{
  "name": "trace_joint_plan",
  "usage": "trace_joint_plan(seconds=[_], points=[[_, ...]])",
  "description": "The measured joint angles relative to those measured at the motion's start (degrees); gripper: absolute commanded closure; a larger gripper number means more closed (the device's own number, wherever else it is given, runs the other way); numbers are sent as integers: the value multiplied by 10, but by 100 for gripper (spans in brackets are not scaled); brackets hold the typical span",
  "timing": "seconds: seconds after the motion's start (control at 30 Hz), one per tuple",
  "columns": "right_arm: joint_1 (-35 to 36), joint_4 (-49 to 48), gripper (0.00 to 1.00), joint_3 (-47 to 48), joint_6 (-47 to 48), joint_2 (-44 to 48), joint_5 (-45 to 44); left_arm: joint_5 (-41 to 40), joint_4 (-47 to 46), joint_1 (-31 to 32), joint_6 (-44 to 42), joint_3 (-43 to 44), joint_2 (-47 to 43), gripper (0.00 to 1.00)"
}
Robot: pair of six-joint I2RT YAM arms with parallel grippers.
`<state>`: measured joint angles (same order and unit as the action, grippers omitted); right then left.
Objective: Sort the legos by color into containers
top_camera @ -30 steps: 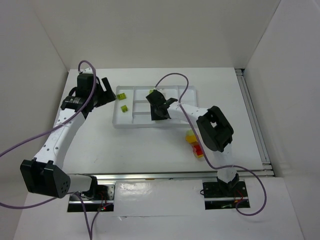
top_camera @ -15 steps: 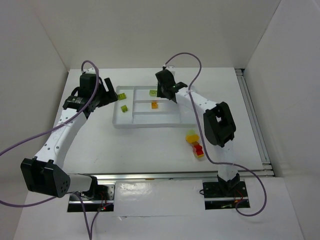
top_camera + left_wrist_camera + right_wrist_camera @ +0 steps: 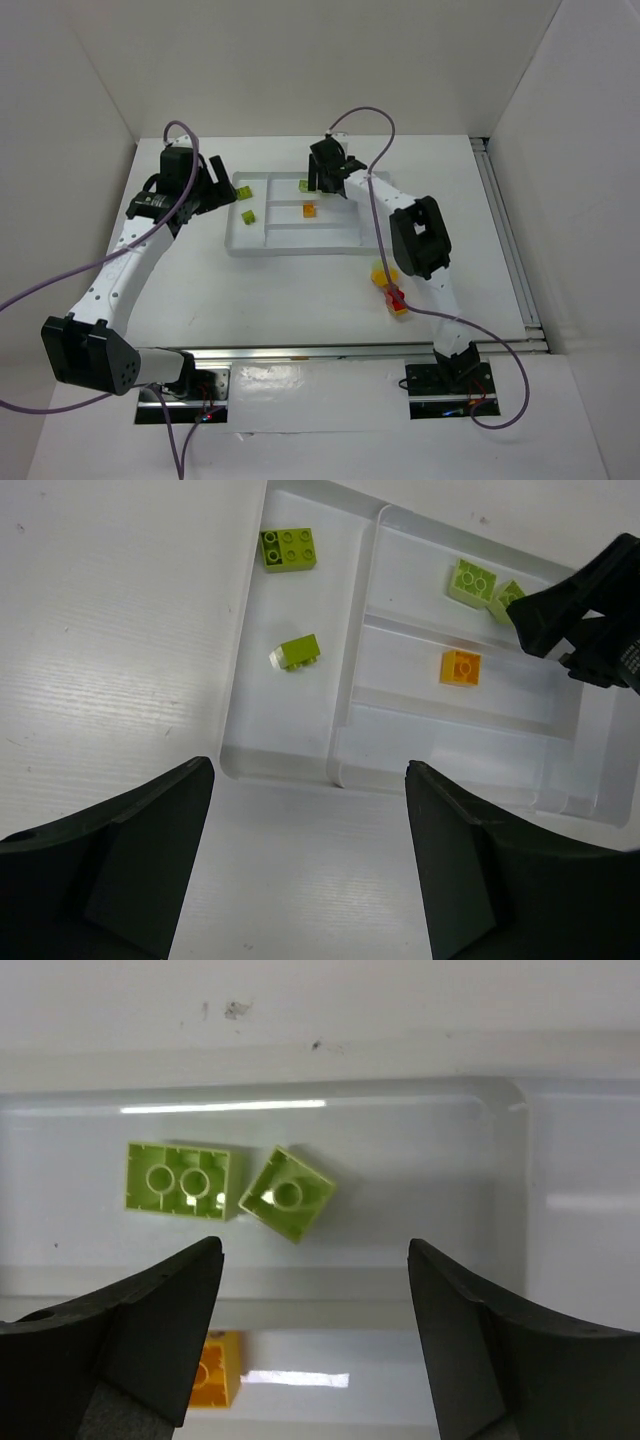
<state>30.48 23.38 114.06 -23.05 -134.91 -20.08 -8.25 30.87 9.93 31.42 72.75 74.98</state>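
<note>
The white tray [image 3: 345,240] lies mid-table, its containers holding several legos. Two lime green ones [image 3: 288,549] [image 3: 297,653] sit in the left section. Two more lime green bricks [image 3: 178,1180] [image 3: 288,1194] lie side by side in the far section, and an orange one [image 3: 215,1370] is in the section nearer me. My right gripper [image 3: 313,1250] hovers open just above the two far green bricks [image 3: 305,185], holding nothing. My left gripper [image 3: 308,770] is open and empty over the table at the tray's left end. Yellow [image 3: 380,270] and red [image 3: 397,297] legos lie loose on the table.
The right arm's elbow [image 3: 415,235] stands over the table right of the tray, partly hiding the loose bricks. A metal rail [image 3: 505,230] runs along the table's right edge. White walls enclose the left, back and right sides.
The right gripper moved from the tray's middle to its far section and opened, leaving a green brick beside the one lying there. The left arm stayed still.
</note>
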Motion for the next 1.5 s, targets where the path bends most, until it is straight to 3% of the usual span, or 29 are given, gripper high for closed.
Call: trace_joint_plan(seconds=[0.13, 0.3, 0.43, 0.57, 0.7, 0.8, 0.97, 1.27, 1.5], points=[[3, -5, 25, -100, 0, 91, -19, 3, 0, 2, -2, 0, 1, 12], [9, -3, 27, -280, 0, 315, -46, 13, 7, 21, -17, 5, 30, 12], [14, 18, 21, -397, -27, 473, -60, 28, 10, 54, -26, 6, 63, 13], [48, 92, 16, -494, -100, 544, -68, 38, 15, 86, -27, 14, 87, 13], [87, 147, 13, -587, -157, 570, -55, 45, 14, 115, -28, 29, 103, 13], [89, 167, 17, -612, -168, 572, -47, 48, 13, 134, -29, 42, 114, 13], [89, 161, 19, -606, -140, 549, -59, 52, 13, 153, -30, 55, 131, 13], [89, 145, 39, -600, -73, 489, -83, 52, 19, 154, -36, 64, 146, 13], [86, 124, 37, -596, -44, 482, -99, 51, 21, 154, -43, 82, 153, 13]])
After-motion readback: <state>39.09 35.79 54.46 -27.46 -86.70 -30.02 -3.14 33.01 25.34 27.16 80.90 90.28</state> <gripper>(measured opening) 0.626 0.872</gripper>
